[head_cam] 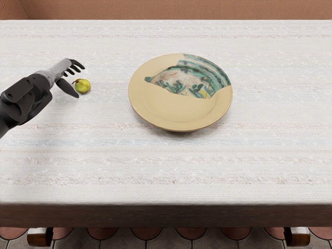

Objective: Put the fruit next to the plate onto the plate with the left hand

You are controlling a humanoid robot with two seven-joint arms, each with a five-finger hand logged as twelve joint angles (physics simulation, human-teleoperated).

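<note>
My left hand (61,74) is open just beside the round yellow-green fruit (82,86), so an off-centre squeeze could roll it away.

Table (166,155) takes up pretty much the whole shot. The top is a pale off-white, looks kinda woven, with faint stripes running left to right, some a bit bluish or tan. The front edge (166,215) is a dark brown wood strip. Underneath you can see two chunky wooden feet, one bottom left (39,237) and one bottom right (295,236), sitting on a floor (148,233) of reddish rounded tiles with grey ones between. Behind the far edge there's a plain reddish-brown wall (166,9).
</note>
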